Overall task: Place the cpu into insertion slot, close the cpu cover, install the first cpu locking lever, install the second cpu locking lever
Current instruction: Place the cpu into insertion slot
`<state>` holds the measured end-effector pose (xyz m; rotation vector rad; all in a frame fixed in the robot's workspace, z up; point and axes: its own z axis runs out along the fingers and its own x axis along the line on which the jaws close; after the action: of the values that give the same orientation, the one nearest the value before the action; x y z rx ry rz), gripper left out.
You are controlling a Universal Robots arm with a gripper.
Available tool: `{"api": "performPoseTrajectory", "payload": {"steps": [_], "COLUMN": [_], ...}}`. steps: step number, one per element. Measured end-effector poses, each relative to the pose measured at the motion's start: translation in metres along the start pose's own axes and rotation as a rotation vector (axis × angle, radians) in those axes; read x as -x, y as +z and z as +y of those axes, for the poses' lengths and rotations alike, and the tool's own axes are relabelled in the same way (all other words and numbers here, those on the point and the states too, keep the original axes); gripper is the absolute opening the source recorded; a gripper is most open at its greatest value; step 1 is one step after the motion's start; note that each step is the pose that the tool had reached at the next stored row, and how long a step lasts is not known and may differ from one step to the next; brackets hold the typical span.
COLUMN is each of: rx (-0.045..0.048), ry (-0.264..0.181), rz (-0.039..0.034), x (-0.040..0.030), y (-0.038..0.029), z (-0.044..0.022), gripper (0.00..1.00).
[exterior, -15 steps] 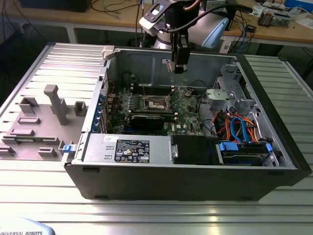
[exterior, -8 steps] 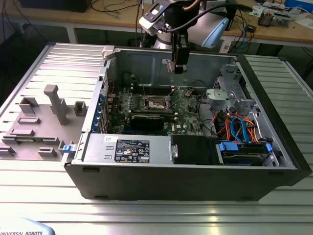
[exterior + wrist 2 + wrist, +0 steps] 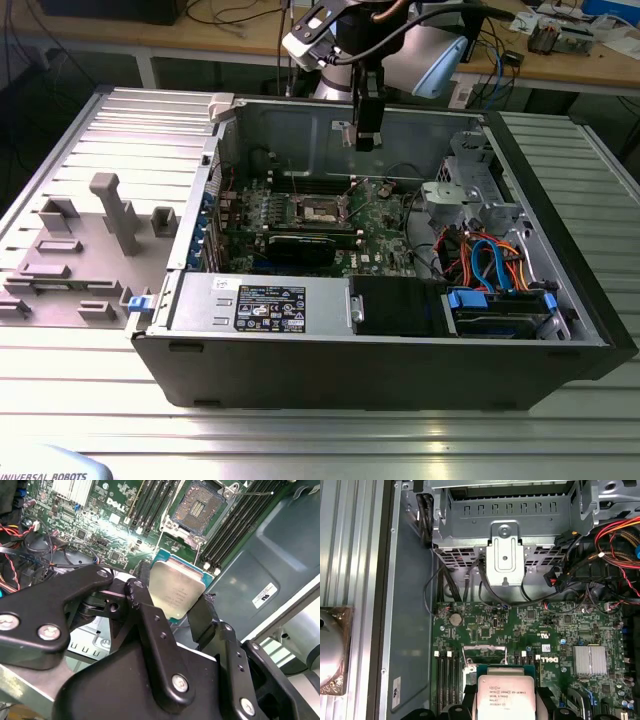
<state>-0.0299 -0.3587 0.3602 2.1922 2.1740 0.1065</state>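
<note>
My gripper (image 3: 172,602) is shut on the cpu (image 3: 175,591), a flat square chip with a silvery top, pinched at two opposite edges. In the first wrist view the cpu (image 3: 506,695) hangs over the green motherboard (image 3: 530,625). The exterior view has the gripper (image 3: 367,138) high above the open computer case, to the right of the insertion slot (image 3: 318,210). That insertion slot (image 3: 200,505) lies uncovered, its dark pin field showing inside a shiny rim. The cpu cover (image 3: 485,652) appears raised on edge beside it. A thin locking lever (image 3: 260,493) sticks out from the socket.
Long memory slots (image 3: 150,500) flank the socket. A black expansion card (image 3: 300,245) crosses the board, with a power supply (image 3: 260,300) in front. A metal drive cage (image 3: 502,530) and cable bundles (image 3: 490,265) crowd one end. Grey fixtures (image 3: 110,215) stand at the exterior view's left.
</note>
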Motion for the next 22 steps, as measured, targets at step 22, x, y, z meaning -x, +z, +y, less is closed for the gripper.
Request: {"api": "performPoseTrajectory", "payload": {"steps": [22], "rx": [0.0006], "ry": [0.051], "rz": [-0.0049], "x": [0.0001], "y": [0.0015], "z": [-0.0075], "gripper": [0.54]}}
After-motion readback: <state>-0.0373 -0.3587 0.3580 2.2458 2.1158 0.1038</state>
